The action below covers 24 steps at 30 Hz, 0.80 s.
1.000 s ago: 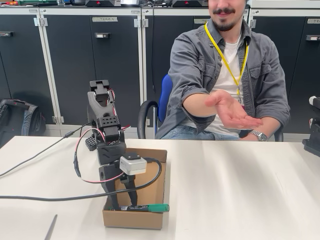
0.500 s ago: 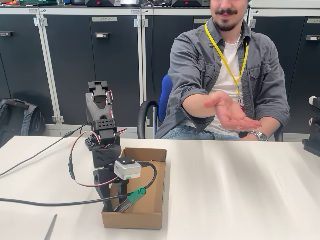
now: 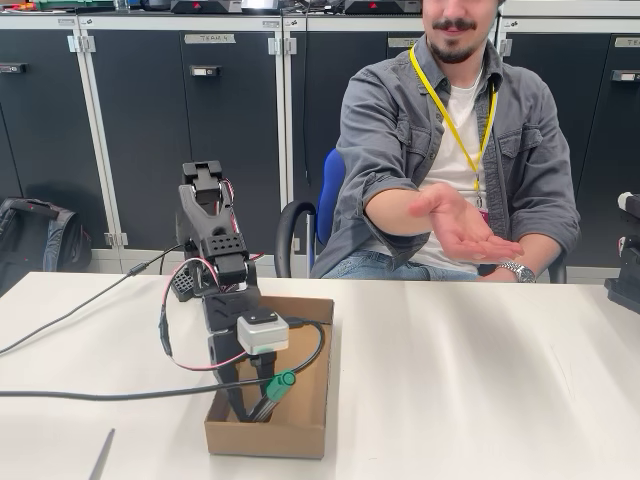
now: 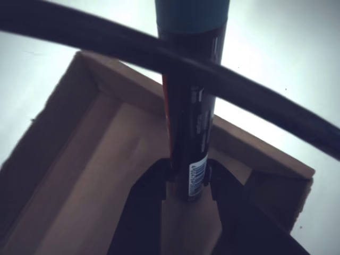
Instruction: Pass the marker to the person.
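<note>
- Marker (image 4: 194, 111) pinched near its lower end by the gripper (image 4: 187, 183), green cap tilted up, low over the cardboard box (image 3: 300, 432) at lower centre.
- Grasp done; carry and handover remain.
- Person's open hand (image 3: 462, 226) waits upper right, well apart across the table (image 3: 480, 380).

Row of dark metal cabinets (image 3: 180, 130) with pale frames behind a smooth white surface (image 3: 480, 380); blue office chair (image 3: 322, 205), black armrest; even indoor light.

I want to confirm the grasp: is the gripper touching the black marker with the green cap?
Touching. In the wrist view, the gripper clamps the black marker with the green cap on both sides, with no gap.
</note>
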Each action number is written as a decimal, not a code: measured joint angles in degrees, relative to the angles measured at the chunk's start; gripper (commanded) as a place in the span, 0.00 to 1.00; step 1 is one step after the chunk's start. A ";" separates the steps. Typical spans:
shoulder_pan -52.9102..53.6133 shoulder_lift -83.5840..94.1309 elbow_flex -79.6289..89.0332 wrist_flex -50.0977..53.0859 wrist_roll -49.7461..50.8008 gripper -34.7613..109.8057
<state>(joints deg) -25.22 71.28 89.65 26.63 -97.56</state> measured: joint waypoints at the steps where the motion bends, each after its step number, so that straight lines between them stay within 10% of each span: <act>1: -0.26 0.97 0.00 0.09 0.62 0.21; 24: -16.08 49.22 12.57 3.87 10.72 0.21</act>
<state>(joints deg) -41.31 120.50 102.22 30.50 -86.84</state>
